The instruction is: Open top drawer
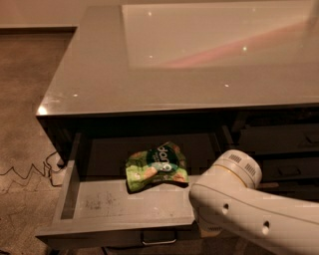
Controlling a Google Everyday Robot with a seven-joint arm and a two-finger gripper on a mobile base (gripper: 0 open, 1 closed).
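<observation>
The top drawer [112, 203] is seen pulled well out, its handle [158, 238] just left of the end effector [208, 230], which is masked by the arm [259, 219], so its grip cannot be told.

You're looking down on a glossy grey desk [124, 74] in dim, warm light. Its top mirrors a pale rectangle crossed by a pinkish streak, with small bright specks. On the left of the view a brownish carpeted floor [25, 99] runs back to a pale wall [35, 11]. A thin cable [22, 172] zigzags over the carpet beside the desk's near corner. Dark shut drawers [281, 142] fill the right-hand column. The tool [208, 230] sits low in front of the desk, right of centre, mostly hidden.
</observation>
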